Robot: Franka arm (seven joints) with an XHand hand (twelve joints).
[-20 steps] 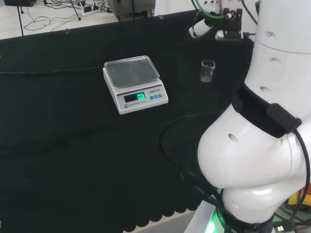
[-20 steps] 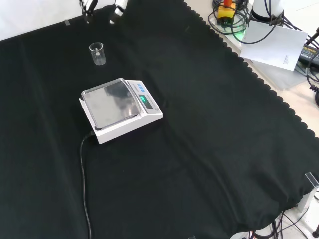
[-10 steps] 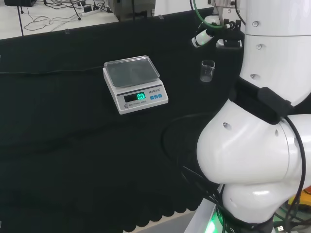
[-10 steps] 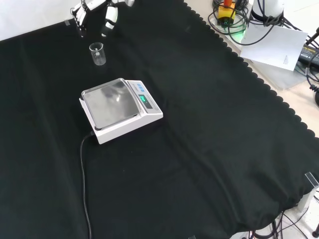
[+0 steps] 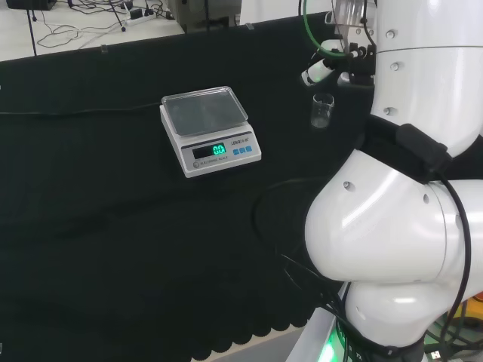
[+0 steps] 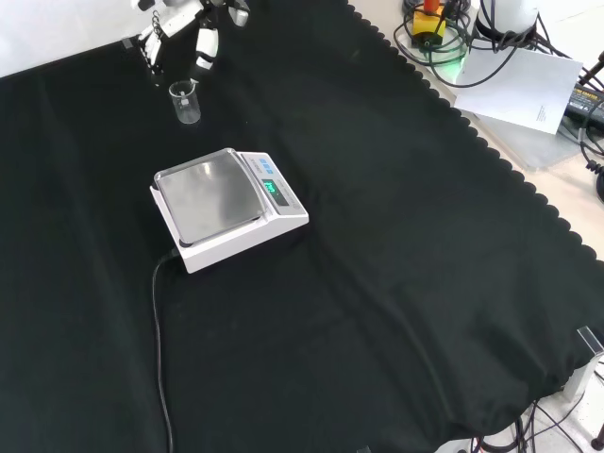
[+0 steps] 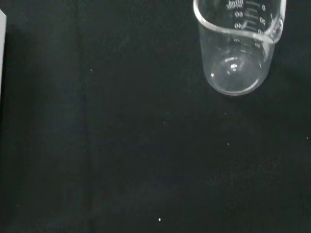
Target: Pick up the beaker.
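A small clear glass beaker (image 5: 322,110) stands upright on the black cloth, to the right of the scale in the head view. In the front view the beaker (image 6: 185,101) stands at the far left, beyond the scale. The wrist view shows the beaker (image 7: 237,44) close, empty, with printed marks on its wall. The black and white hand (image 6: 181,26) hangs just above and behind the beaker, fingers spread and pointing down, apart from the glass. In the head view the hand (image 5: 326,64) sits just above the beaker, partly hidden by the arm's white links.
A white digital scale (image 6: 226,207) with a steel pan and lit display stands mid-cloth, its cable (image 6: 159,359) trailing toward the front edge. In the head view the scale (image 5: 208,130) is left of the beaker. The arm's big white links (image 5: 407,226) stand at the head view's right.
The hand has come down toward the beaker and closer to it in both views. The beaker and scale have not moved.
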